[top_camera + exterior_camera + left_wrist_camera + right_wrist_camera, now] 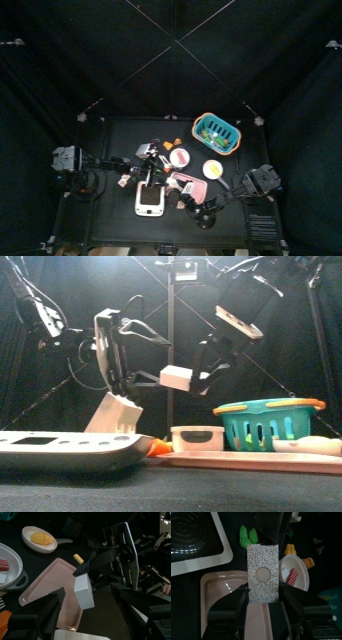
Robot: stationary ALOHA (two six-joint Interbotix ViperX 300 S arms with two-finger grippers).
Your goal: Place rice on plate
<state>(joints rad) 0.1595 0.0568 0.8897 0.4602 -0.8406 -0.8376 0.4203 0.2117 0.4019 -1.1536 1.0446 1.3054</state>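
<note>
Rice block [263,574] pinched between right gripper [263,592] fingers above pink plate [53,587]; left gripper [87,619] fingers spread, at 9 o'clock.

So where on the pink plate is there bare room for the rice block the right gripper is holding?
The pink plate looks bare across its whole middle, directly under the rice block in the right gripper. It gets crowded past the plate's rims: the white toy stove on one side, the bowl on another. The left gripper hovers open nearby.

Dim scene, overhead glare, soft blur
</note>
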